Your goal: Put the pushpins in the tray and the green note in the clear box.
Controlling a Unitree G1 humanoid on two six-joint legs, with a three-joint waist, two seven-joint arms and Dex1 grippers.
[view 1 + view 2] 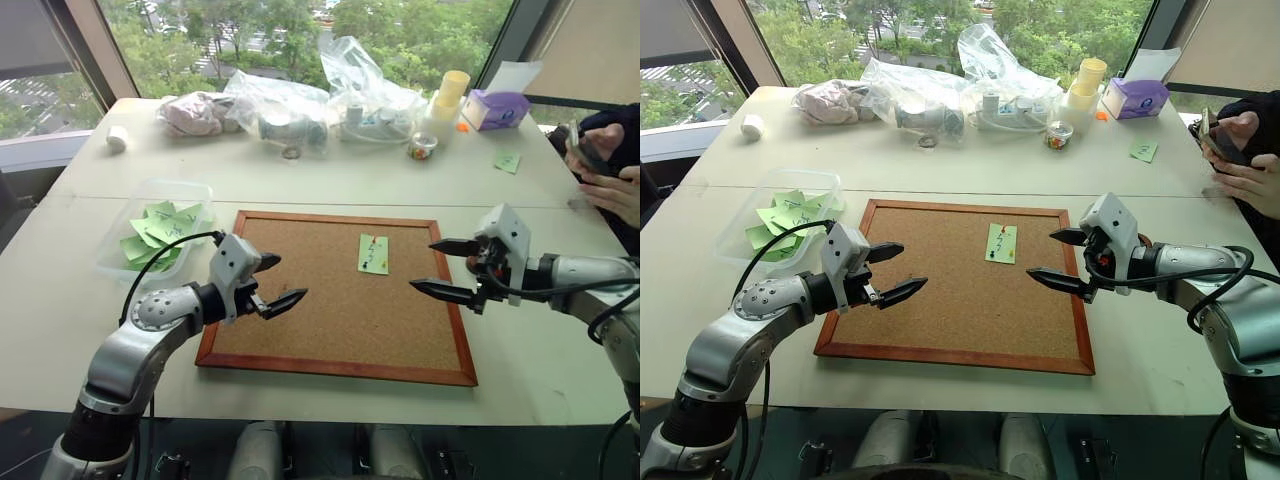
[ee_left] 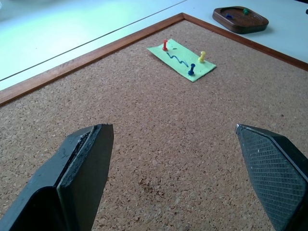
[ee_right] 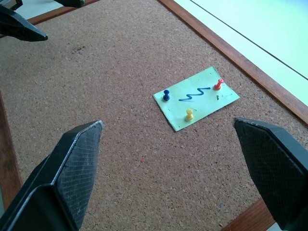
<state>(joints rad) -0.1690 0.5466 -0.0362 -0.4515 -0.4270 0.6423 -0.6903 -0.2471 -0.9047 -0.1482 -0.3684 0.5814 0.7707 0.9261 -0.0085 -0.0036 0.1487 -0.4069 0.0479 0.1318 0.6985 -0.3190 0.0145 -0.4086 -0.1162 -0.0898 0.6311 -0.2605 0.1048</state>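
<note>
A pale, off-white table (image 1: 330, 185) stands before tall windows with green trees beyond, and a seam runs across its top. On the near half lies a wood-framed corkboard (image 1: 300, 300). The green note (image 1: 373, 254) is pinned flat near the board's far middle by three pushpins (image 3: 189, 114) — red, yellow and blue — over a blue squiggle. The left gripper (image 1: 279, 283) hangs over the board's left part and the right gripper (image 1: 444, 268) over its right edge, both with fingers spread wide and nothing between them. The clear box (image 1: 120, 262) sits just left of the board, holding a bunch of green slips. The tray (image 2: 240, 19) — red-brown, with a couple of small pins inside — rests on the table off the board's right side. Along the far edge are clear plastic bags (image 1: 350, 90), stacked yellow cups (image 1: 447, 100) and a purple tissue box (image 1: 497, 108); a small green slip (image 1: 507, 161) lies alone nearby. At the right a person's hands (image 1: 605, 165) hold a phone.
</note>
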